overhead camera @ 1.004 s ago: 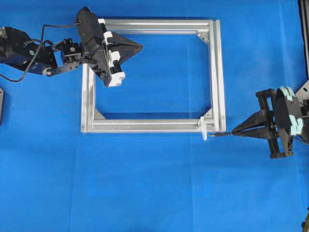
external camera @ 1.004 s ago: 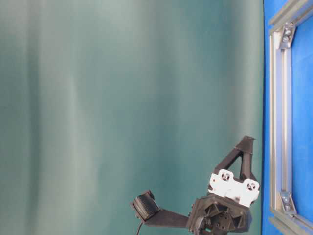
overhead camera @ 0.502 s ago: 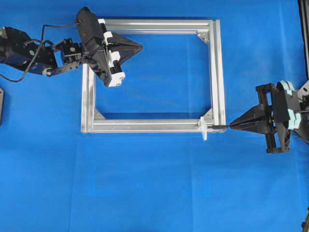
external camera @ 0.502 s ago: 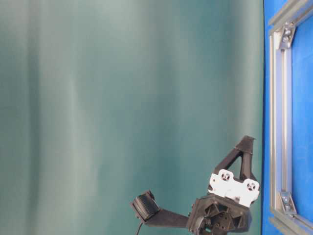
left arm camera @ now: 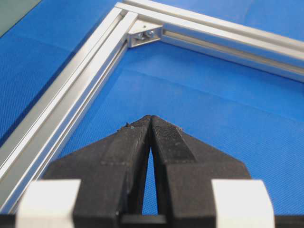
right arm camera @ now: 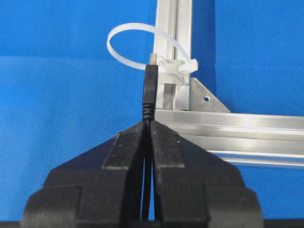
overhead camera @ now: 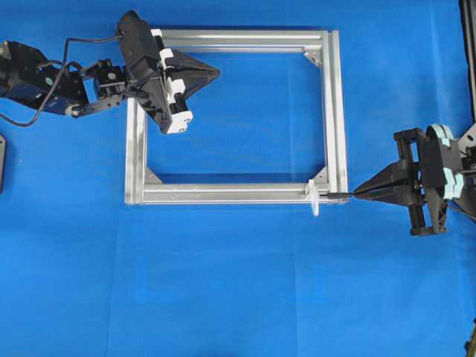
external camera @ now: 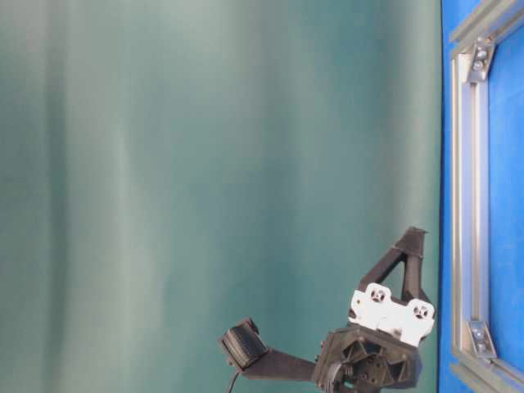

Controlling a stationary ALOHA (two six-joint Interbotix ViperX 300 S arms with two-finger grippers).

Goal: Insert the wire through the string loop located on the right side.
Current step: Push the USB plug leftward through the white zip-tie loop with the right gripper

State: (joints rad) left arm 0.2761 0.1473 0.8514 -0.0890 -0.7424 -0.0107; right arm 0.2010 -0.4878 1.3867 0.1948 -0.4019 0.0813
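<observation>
On the blue cloth-covered table [overhead camera: 238, 297], the rectangular silver aluminium frame [overhead camera: 338, 111] carries the thin white string loop [right arm camera: 137, 45] at its near right corner, and the right gripper [right arm camera: 147, 124], clamped on the thin black wire's plug tip [right arm camera: 150, 92], could push that tip into the loop's band or the frame if aimed slightly off. The overhead view shows only a white tab where the right wrist view reveals the loop's opening, with the tip at its lower edge; the left gripper [left arm camera: 150, 121] hangs closed and empty over the far left corner

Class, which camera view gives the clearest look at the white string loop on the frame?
The right wrist view: the string loop arches beside the frame, with the plug of the wire at it. The overhead view shows the loop only as a tiny white tab. The table-level and left wrist views do not show it.
</observation>
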